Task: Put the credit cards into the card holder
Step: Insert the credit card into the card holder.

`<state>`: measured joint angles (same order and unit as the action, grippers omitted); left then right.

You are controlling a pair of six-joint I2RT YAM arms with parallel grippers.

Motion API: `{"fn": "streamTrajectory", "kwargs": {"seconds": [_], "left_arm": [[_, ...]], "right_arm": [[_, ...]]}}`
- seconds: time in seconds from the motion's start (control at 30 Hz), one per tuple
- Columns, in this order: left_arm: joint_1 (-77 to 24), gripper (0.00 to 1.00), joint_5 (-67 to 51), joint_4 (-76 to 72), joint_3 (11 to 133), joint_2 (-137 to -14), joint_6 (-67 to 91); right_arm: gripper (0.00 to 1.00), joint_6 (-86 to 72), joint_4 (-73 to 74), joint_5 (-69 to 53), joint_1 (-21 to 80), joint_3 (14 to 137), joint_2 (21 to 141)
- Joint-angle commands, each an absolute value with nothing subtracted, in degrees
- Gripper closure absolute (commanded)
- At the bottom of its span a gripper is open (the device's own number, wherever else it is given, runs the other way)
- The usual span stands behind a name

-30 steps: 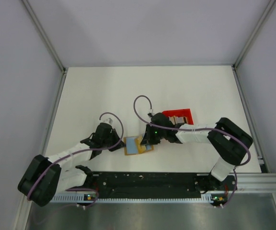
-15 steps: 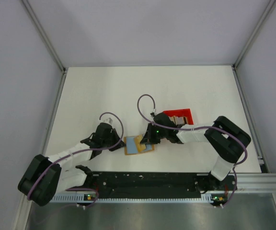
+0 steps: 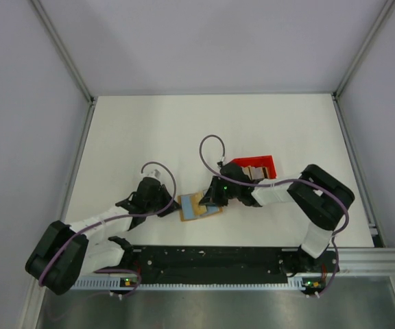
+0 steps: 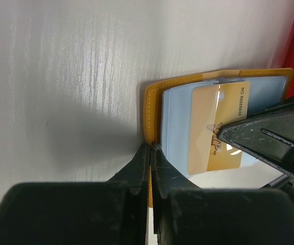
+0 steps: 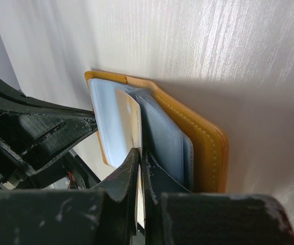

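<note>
Left wrist view: our left gripper [image 4: 150, 153] pinches the open orange wallet [image 4: 151, 109] by its edge, between the arms; our right gripper [image 5: 139, 158] pinches a gold card [image 4: 216, 127], partly sleeved. Red tray [image 3: 269, 163] near; table [image 3: 184, 130] wide beyond.

Left gripper [image 3: 175, 205] closed, right gripper [image 3: 207, 203] closed (facing)

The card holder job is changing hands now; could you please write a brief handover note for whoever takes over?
Left gripper: shut on the card holder at its edge, steadying it open.
Right gripper: shut on the gold card, partly over the holder's light blue pockets; depth unclear.
Done: holder open, card brought to it.
Left: seat the card, release, then any others; the red tray is mostly in view, with cards in it.
</note>
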<state>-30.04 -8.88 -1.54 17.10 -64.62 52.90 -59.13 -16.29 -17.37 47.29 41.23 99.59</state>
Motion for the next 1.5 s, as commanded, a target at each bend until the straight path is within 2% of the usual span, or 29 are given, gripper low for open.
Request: {"fn": "streamTrajectory", "kwargs": {"seconds": [0.0, 0.17, 0.2, 0.23, 0.27, 0.3, 0.4, 0.53, 1.2, 1.47], "left_arm": [[-31.38, 1.0, -9.76, -5.01, 14.94, -64.69, 55.9], [-31.55, 1.0, -8.97, -4.75, 14.94, -64.42, 56.34], [-31.55, 1.0, -8.7, -4.22, 15.12, -64.34, 56.25], [-31.55, 1.0, -8.44, -3.7, 15.29, -64.16, 55.99], [-31.55, 1.0, -8.09, -3.17, 15.38, -63.99, 55.81], [-31.55, 1.0, -7.82, -2.73, 15.47, -63.81, 55.55], [-31.55, 1.0, -7.21, -1.41, 15.91, -63.55, 54.85], [-31.55, 1.0, -7.03, -0.71, 16.26, -63.55, 54.32], [-31.55, 1.0, -8.26, -1.93, 16.87, -63.63, 54.14], [-31.55, 1.0, -8.26, -1.58, 17.4, -63.63, 53.88]], "right_arm": [[1.0, -60.38, -15.65, -16.44, 49.83, 40.87, 101.95], [1.0, -57.93, -10.83, -15.92, 50.63, 44.03, 102.22], [0.98, -56.88, -9.59, -14.78, 50.54, 44.29, 101.0], [0.93, -55.65, -8.28, -13.63, 50.45, 44.38, 99.86], [0.82, -54.59, -6.17, -12.23, 50.28, 44.73, 98.71], [0.76, -53.36, -4.41, -9.87, 50.1, 45.08, 97.57], [0.65, -50.89, -1.06, -6.34, 49.57, 45.44, 94.58], [0.56, -48.96, 2.02, -3.78, 49.66, 45.97, 91.85], [0.58, -44.3, 1.23, -16.78, 54.14, 55.89, 101.25], [0.59, -43.25, 2.9, -15.83, 54.93, 57.04, 100.9]]}}
